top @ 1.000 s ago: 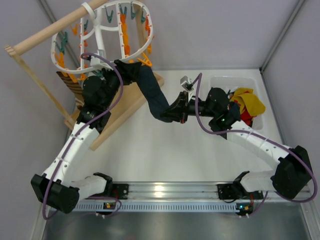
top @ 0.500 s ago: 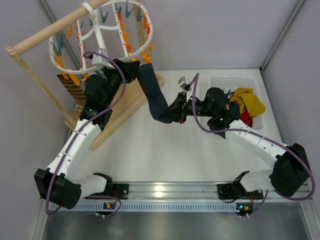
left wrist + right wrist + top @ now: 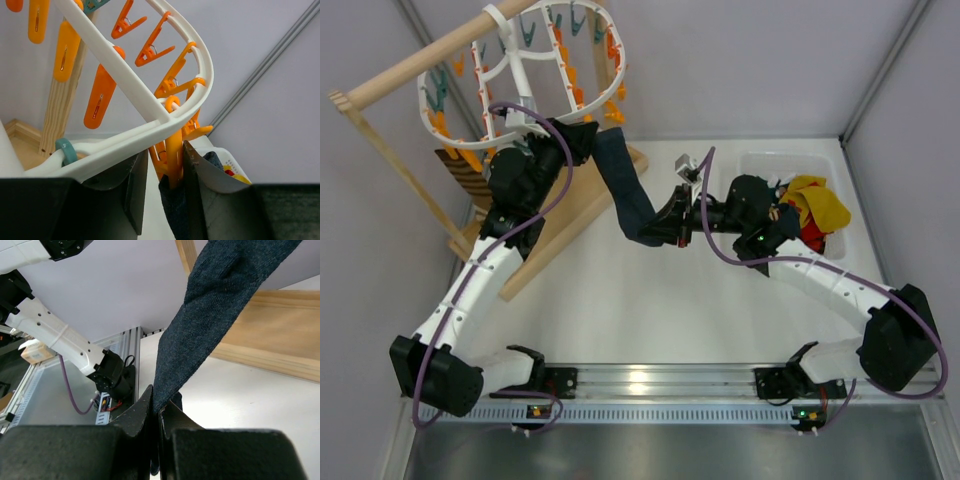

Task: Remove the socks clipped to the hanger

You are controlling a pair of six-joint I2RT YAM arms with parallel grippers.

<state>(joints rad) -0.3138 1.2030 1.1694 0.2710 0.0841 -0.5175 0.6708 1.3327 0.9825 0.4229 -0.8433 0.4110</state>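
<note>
Unclipping step: right tool (image 3: 156, 407) pinched tight on dark sock (image 3: 625, 190) toe. Left tool (image 3: 162, 192) straddles orange clip (image 3: 174, 160), apparently not fully closed. Next: squeeze clip, pull free.

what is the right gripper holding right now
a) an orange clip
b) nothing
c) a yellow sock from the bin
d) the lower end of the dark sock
d: the right gripper is shut on the lower end of the dark sock, which stretches up to the hanger.

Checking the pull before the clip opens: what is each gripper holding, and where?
Right gripper pinches the dark sock at its lower end; left gripper straddles its orange clip.
</note>
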